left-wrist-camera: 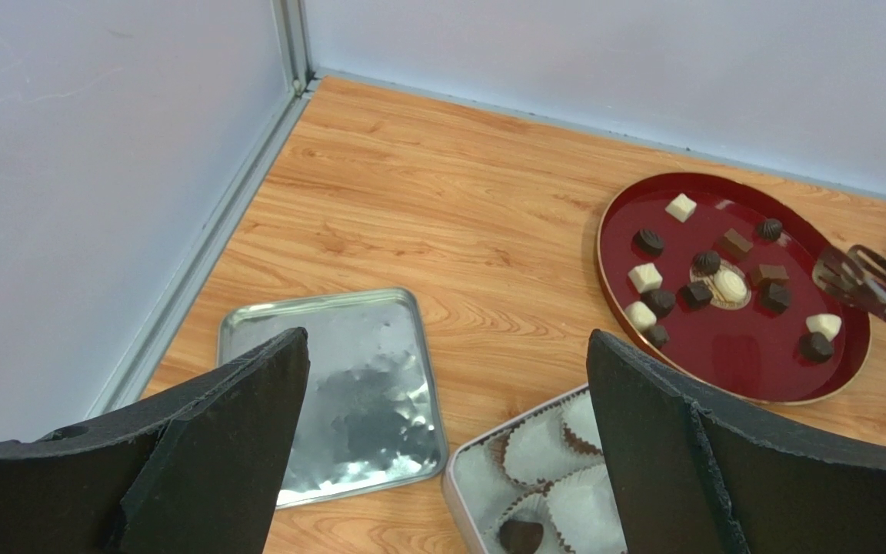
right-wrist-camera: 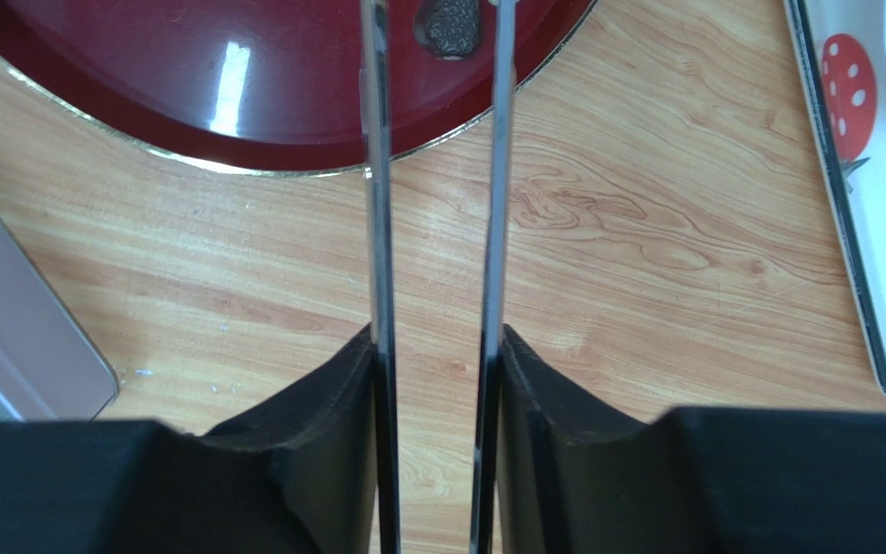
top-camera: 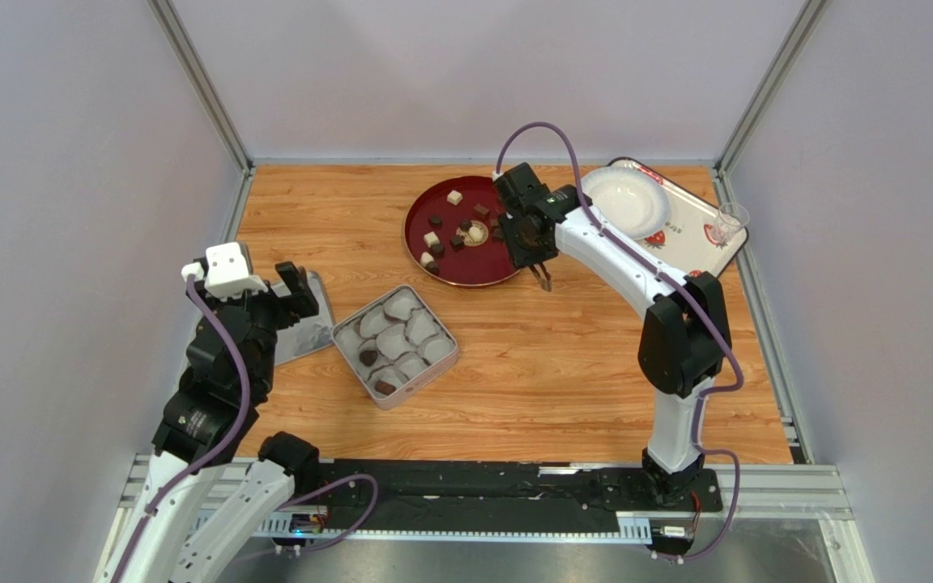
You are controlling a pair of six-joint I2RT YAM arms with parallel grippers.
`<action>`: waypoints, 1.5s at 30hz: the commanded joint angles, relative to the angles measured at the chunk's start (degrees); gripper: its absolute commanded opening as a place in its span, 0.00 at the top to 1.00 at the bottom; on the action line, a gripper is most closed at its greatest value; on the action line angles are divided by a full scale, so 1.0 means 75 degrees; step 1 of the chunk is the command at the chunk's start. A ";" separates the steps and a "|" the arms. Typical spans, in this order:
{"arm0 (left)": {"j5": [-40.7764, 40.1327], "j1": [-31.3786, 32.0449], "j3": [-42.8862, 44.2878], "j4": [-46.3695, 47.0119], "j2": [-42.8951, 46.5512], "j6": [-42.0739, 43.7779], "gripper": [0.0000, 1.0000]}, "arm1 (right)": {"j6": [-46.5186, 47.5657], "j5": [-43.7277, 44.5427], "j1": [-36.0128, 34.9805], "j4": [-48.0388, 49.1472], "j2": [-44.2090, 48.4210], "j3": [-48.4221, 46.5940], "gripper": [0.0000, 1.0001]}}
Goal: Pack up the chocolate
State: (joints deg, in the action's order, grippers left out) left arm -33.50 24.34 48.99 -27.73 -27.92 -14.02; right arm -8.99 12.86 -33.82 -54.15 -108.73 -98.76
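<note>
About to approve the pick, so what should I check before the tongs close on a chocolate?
1. The right gripper clamps the tongs: ok.
2. A dark chocolate lies between the tong arms, on the red plate: ok.
3. Tong tips at plate level: cannot tell.
4. The tin is open, lid beside it: ok.
5. Empty paper cups in it: ok.
6. The left gripper is open, off the tin: ok.

Was a wood-grain tabletop [top-camera: 557, 377]; carried red plate [top-camera: 490, 258] ahead of right jaws, strawberry-printed tray [top-camera: 693, 219] to their right, tin lid [left-wrist-camera: 344, 404] and paper-cupped tin [top-camera: 355, 364] below left jaws.
</note>
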 commanded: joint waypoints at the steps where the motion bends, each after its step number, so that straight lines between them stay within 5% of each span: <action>1: 0.0048 -0.0034 -0.0052 0.0134 0.0102 -0.0029 0.02 | -0.0254 -0.0145 0.0150 0.0036 -0.0408 -0.0496 0.60; 26: 0.0072 -0.0034 -0.0087 0.0193 0.0114 0.0065 0.02 | 0.0004 -0.0696 0.0455 0.0271 -0.1382 -0.0789 0.53; 45: 0.0037 -0.0034 -0.0099 0.0181 0.0125 0.0088 0.02 | 0.0590 -0.0988 0.0561 0.0517 -0.1499 -0.0672 0.62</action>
State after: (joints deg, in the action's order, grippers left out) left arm -33.45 24.34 48.36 -27.64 -27.35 -13.80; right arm -6.28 6.26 -29.91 -52.45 -119.90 -102.08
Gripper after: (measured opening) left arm 0.981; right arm 0.399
